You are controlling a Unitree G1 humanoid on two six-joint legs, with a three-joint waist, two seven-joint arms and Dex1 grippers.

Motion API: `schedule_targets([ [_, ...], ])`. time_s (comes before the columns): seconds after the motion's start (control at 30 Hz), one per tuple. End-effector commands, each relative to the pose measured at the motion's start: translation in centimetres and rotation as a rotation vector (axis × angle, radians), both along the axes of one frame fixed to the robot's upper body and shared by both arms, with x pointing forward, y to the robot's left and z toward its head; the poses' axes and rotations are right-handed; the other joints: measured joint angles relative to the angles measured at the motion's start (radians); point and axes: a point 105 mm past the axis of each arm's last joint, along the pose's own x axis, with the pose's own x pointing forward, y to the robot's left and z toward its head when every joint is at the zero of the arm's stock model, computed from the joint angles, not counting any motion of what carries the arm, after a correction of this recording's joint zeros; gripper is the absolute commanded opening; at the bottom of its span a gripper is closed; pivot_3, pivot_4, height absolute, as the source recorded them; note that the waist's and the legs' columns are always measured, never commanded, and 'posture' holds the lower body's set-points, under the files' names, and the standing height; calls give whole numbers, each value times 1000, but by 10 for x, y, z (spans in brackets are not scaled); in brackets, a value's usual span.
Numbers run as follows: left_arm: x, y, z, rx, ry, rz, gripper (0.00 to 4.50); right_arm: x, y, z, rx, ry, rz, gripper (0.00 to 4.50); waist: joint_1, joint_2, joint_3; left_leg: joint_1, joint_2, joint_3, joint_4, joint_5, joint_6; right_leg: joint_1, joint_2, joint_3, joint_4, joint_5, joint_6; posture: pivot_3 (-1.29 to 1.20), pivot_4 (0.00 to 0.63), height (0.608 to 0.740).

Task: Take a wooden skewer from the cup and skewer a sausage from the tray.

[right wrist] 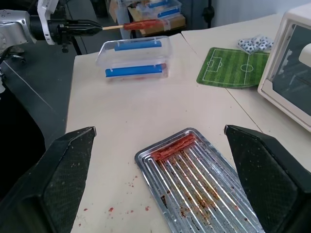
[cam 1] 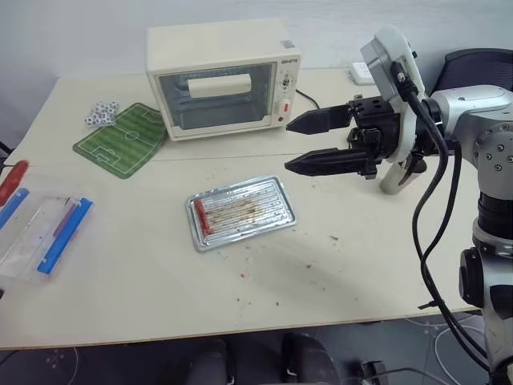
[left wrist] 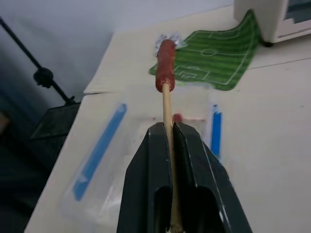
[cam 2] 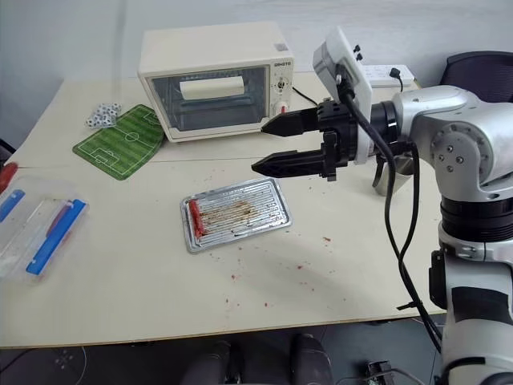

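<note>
We see our left gripper [left wrist: 171, 133] clamped tight on the wooden skewer [left wrist: 168, 109], which runs straight out between the fingers and carries a red sausage [left wrist: 164, 65] on its far end. Below that tip lies a clear plastic box with blue bars [right wrist: 134, 57]. Our right gripper [cam 1: 309, 143] hangs above the table [cam 1: 361, 265] with its jaws spread wide and nothing between them. Just below and beyond its fingertips sits the tray [cam 1: 240, 212], another sausage [cam 1: 201, 217] lying at its end. Farther past the fingertips stands a cream toaster oven [cam 1: 220, 76], a green football mat [cam 1: 122, 138] beside it.
</note>
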Motion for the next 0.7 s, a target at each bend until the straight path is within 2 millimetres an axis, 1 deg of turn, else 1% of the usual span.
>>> schedule_targets([
  [0.03,-2,13,5,60,-19,30,0,-8,3,11,26,-49,41,4423,1,-1,-1,0,0,0,0,0,0,0,0,0,0,0,0,0,150,740],
  [0.13,9,18,-4,68,19,21,0,-8,5,12,27,-54,54,4423,1,-1,-1,0,1,0,0,-1,-1,0,-1,-1,0,0,-1,0,150,740],
  [0.27,9,18,-5,49,27,14,1157,-7,5,11,26,-62,50,4460,-2,-2,-1,0,1,1,0,-2,-1,0,-7,-1,1,0,-1,0,150,740],
  [0.37,-3,21,-3,53,33,38,2086,-4,4,11,30,-67,44,4460,-8,-2,-1,0,2,2,-1,-3,-1,-1,-7,-3,0,0,-1,0,150,740],
  [0.43,-16,18,-2,26,32,38,2698,-2,4,10,31,-71,40,4460,-15,-2,-1,0,3,4,-1,-3,-1,-2,-7,-4,0,0,-1,0,150,740],
  [0.6,-62,2,0,-106,59,-14,2698,1,3,8,29,-73,44,4460,-27,-3,-2,1,4,8,-1,-5,0,-2,-8,-5,-1,0,-1,0,150,740],
  [0.63,-68,-1,0,-123,72,-27,2698,1,3,7,29,-72,45,4460,-27,-3,-2,1,4,8,-1,-5,0,-2,-8,-5,-1,-1,-1,0,150,740],
  [0.7,-83,0,0,-130,108,-16,2698,4,3,6,30,-71,45,4460,-27,-3,-2,2,4,9,0,-6,0,-2,-8,-5,-2,-1,-1,0,150,740],
])
